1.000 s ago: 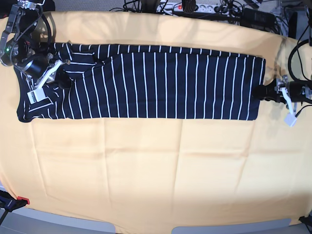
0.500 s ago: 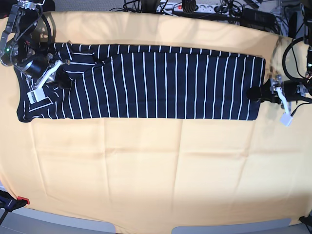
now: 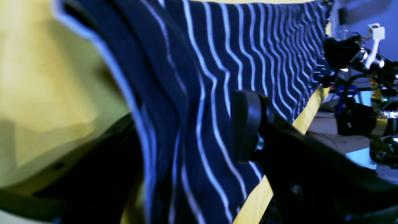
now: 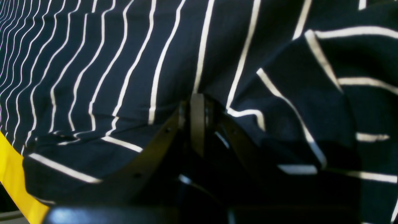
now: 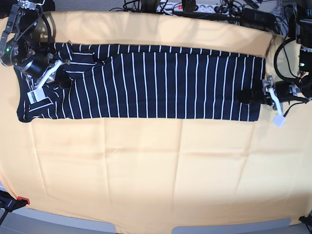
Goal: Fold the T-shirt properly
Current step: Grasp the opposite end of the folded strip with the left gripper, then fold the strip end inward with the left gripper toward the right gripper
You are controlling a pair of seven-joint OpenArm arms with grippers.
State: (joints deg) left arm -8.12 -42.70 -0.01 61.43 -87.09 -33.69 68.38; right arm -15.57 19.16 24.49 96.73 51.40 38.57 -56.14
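Navy T-shirt lies flat; right gripper clamped shut on it, left gripper spread wide at its hem.

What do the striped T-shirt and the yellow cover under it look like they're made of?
T-shirt: soft, matte knit fabric, probably cotton jersey; it drapes, and its white stripes ripple in the left wrist view. Yellow table cover: thin matte cloth by the look of it, showing faint fold creases; exact fibre can't be told.

Black arms with black end effectors, white tabs, looping cables.
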